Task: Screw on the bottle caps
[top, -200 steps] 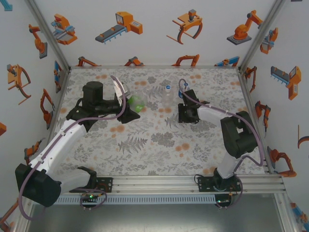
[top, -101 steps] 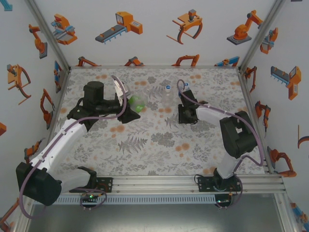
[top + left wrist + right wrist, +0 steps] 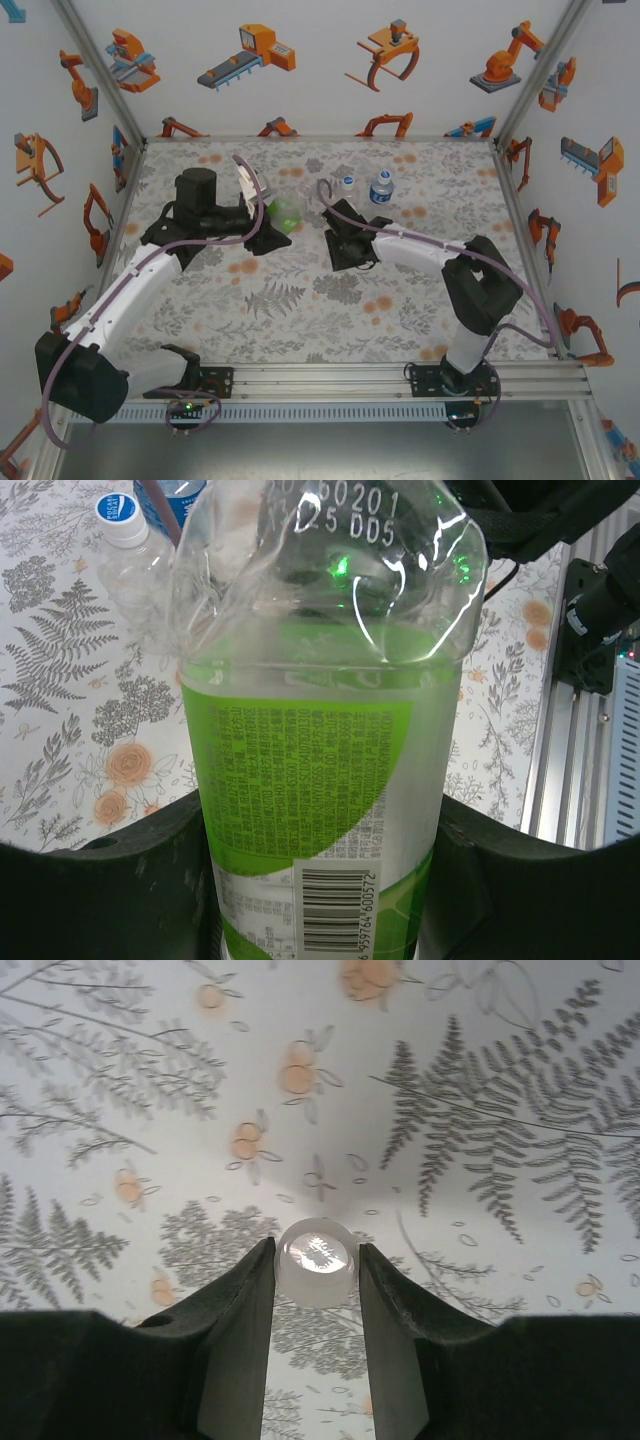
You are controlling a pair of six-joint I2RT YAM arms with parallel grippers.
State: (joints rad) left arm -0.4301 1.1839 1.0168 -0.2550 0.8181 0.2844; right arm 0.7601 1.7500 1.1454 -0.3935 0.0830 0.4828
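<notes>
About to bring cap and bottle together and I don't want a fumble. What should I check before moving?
1. Right claw shut on the small white round plastic cap: ok.
2. Left claw shut on the green-labelled clear plastic bottle: ok.
3. That bottle's neck uncapped: cannot tell.
4. Cap lined up with that bottle: not ok, they are apart.
5. Clear white-capped plastic bottle and blue-labelled plastic bottle upright at the back: ok.

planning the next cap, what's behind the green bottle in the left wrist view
A capped clear bottle and a blue-labelled bottle on the floral table; the green bottle covers part of each.
</notes>
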